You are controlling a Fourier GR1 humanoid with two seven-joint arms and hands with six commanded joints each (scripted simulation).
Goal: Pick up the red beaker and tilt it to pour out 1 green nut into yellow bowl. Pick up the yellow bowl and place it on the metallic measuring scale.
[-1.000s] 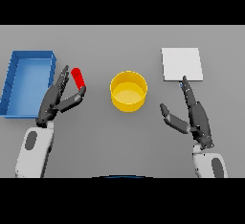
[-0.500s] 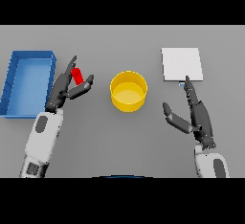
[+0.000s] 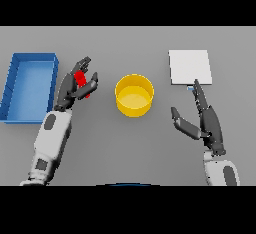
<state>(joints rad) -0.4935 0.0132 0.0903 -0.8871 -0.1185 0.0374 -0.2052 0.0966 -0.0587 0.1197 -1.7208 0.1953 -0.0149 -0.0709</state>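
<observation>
While unlabelled — red beaker (image 3: 81, 81) in left robot hand (image 3: 75, 85)

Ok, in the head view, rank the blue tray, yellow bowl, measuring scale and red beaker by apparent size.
1. blue tray, largest.
2. measuring scale and yellow bowl: too close to rank.
3. red beaker, smallest, partly covered by the left hand.

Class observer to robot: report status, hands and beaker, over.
Left hand fingers curled round red beaker, left of yellow bowl. Right hand open, below scale. Path to bowl unobstructed.
</observation>
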